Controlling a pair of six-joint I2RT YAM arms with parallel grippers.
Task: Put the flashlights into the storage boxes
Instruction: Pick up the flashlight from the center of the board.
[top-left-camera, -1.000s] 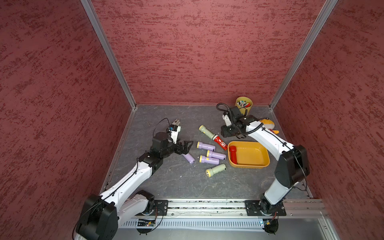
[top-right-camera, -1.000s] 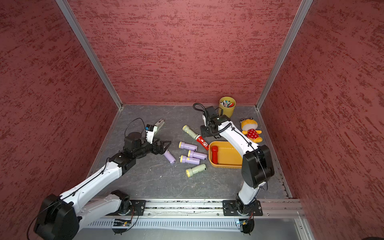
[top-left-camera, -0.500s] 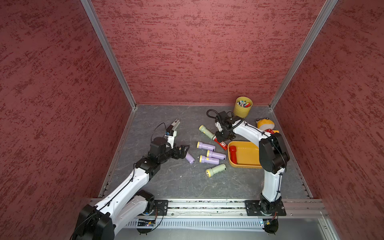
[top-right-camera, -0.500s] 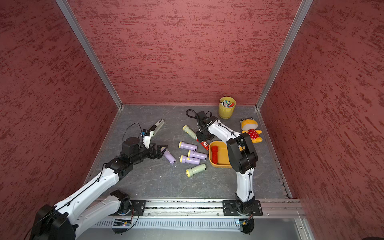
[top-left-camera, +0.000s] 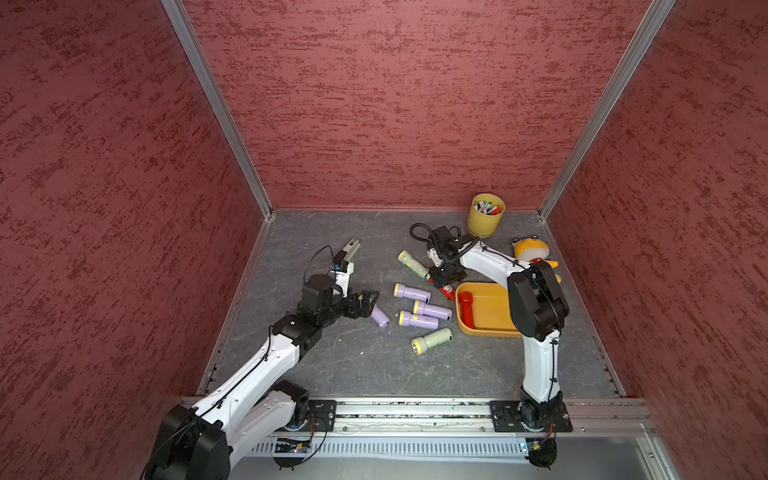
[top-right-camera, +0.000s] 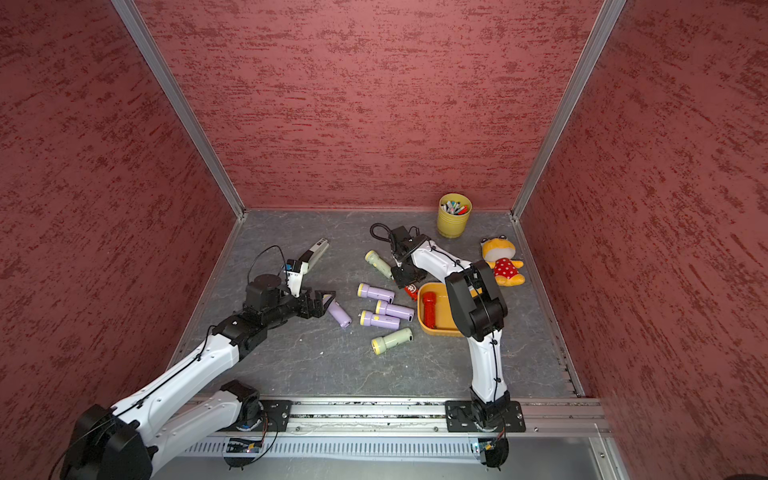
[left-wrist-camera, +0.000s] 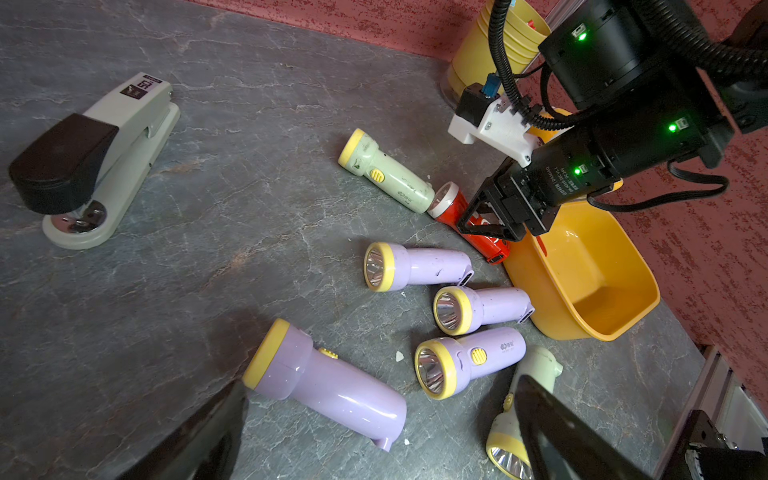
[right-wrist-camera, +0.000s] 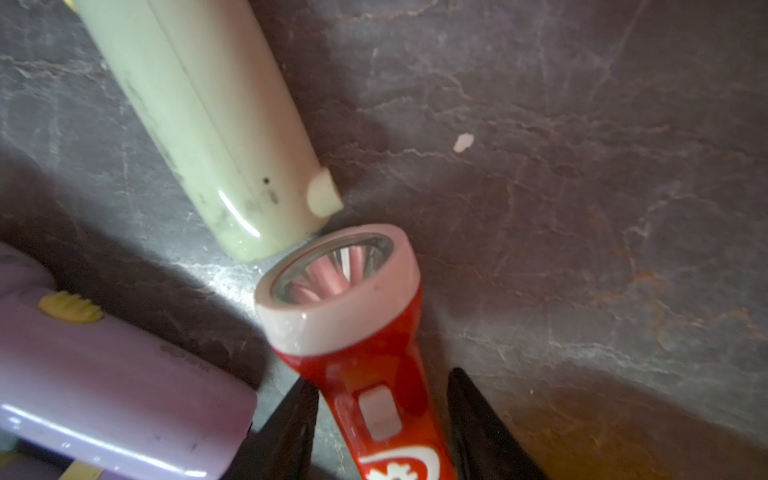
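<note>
Check the right gripper (right-wrist-camera: 380, 378): jaws spread astride the red flashlight (right-wrist-camera: 357, 345), a gap showing on one side. It lies on the table (right-wrist-camera: 582, 208), just beside the orange tray (left-wrist-camera: 598, 332), head against a pale green flashlight (right-wrist-camera: 216, 124). If you close off-centre, the smooth tapered body may roll out or shove that neighbour. Glossy red plastic, white head ring, white switch. On the left gripper (top-left-camera: 370, 301), jaws spread.

White arm links (top-left-camera: 266, 365), black joints (top-left-camera: 536, 307), black cables (left-wrist-camera: 498, 50).

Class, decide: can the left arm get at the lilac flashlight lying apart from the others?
Probably yes: the left claw stands open right at that lilac flashlight, and nothing lies between them.
</note>
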